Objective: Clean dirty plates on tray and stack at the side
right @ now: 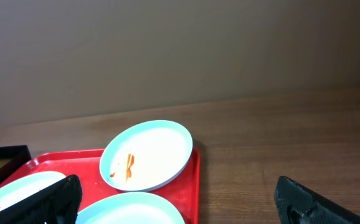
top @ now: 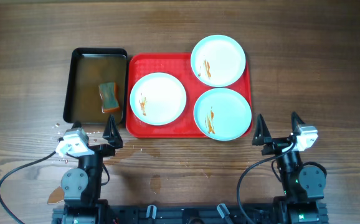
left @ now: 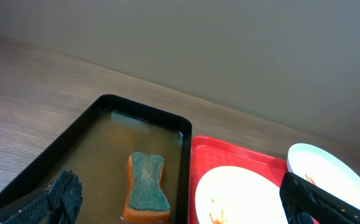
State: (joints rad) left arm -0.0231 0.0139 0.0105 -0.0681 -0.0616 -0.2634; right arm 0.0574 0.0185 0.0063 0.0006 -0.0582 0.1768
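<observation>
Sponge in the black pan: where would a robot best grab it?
Probably from straight above, pinching its narrowed middle across the short width. The sponge lies flat, green side up, in the pan of water, whose raised walls block a sideways approach.

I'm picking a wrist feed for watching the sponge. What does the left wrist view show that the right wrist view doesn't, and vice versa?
Only left wrist: the sponge lying in brownish water. Only right wrist: the near-right plate and bare table to the right of the red tray. Both: that tray, the far streaked plate, the left plate, and the black pan, though right wrist catches only its corner.
</observation>
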